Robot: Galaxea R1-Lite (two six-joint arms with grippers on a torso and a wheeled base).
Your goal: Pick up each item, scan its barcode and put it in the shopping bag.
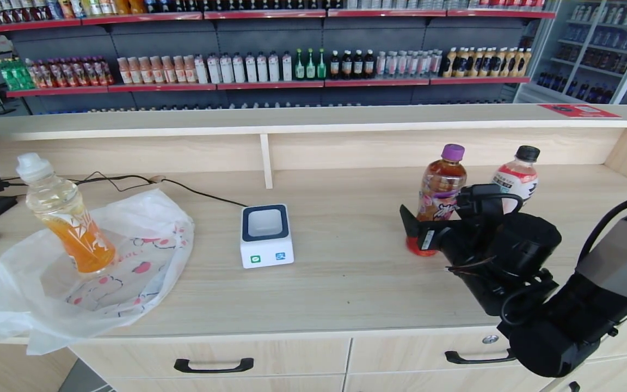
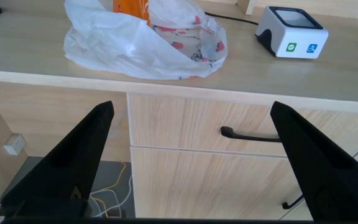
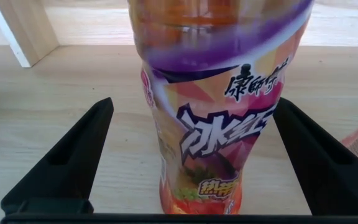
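Right of centre in the head view, the right end effector (image 1: 432, 231) hides the lower half of the purple-capped tea bottle (image 1: 444, 179) and the base of the black-capped bottle (image 1: 516, 175). The left wrist view's edge crops the orange drink bottle (image 2: 131, 6).

The counter (image 1: 346, 283) bears a shopping bag (image 1: 150, 228), scanner (image 1: 266, 235), purple-capped bottle (image 1: 443, 185) and black-capped bottle (image 1: 516, 177).
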